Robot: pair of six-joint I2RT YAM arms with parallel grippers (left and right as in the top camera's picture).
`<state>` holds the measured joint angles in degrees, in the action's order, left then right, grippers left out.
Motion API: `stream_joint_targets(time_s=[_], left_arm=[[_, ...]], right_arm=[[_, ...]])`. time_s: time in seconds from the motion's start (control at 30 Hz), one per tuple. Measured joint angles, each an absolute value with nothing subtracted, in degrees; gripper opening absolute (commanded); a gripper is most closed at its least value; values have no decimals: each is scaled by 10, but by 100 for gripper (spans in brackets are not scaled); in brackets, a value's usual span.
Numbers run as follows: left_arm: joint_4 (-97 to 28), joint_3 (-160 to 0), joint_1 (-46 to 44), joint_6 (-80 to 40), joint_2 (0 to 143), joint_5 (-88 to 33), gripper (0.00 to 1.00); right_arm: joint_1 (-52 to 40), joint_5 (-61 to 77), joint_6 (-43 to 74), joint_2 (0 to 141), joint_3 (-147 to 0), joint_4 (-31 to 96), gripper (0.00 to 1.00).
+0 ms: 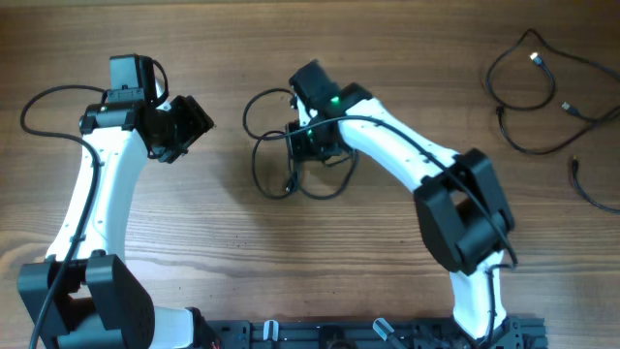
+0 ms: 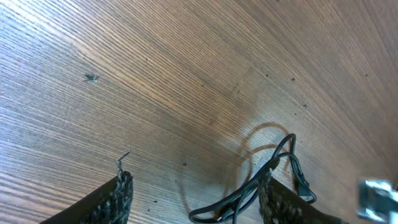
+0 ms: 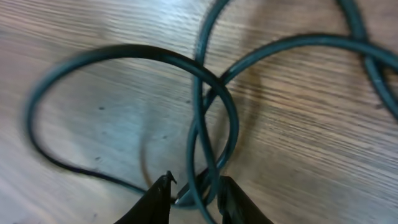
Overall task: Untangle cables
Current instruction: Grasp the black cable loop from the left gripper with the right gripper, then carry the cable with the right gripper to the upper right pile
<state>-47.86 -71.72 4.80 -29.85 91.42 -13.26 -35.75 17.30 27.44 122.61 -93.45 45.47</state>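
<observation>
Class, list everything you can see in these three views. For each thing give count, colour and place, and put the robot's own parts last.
tangled cables: one bundle, strand count unclear, black, centre of the table
loose cables: a few strands, black with silver-tipped plugs, far right of the table
table: one, brown wood grain, under everything
base rail: one, black, bottom edge of the overhead view
left arm: one, white and black, left side
right arm: one, white and black, reaching to the centre
left gripper: one, black, open, left of the tangle
right gripper: one, black, part open at the tangled cables
</observation>
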Motion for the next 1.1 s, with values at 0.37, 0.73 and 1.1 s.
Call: stream_joint_targets(time_s=[0.37, 0.73, 1.1], left_arm=[[-486, -717, 48, -298, 914, -131, 68], [-487, -717, 48, -298, 914, -131, 69], [-487, -717, 48, -298, 914, -131, 69]], right_arm=[[-367, 128, 295, 1274, -934, 406, 4], [-342, 120, 248, 1229, -949, 474, 4], [-23, 107, 204, 870, -984, 575, 4]])
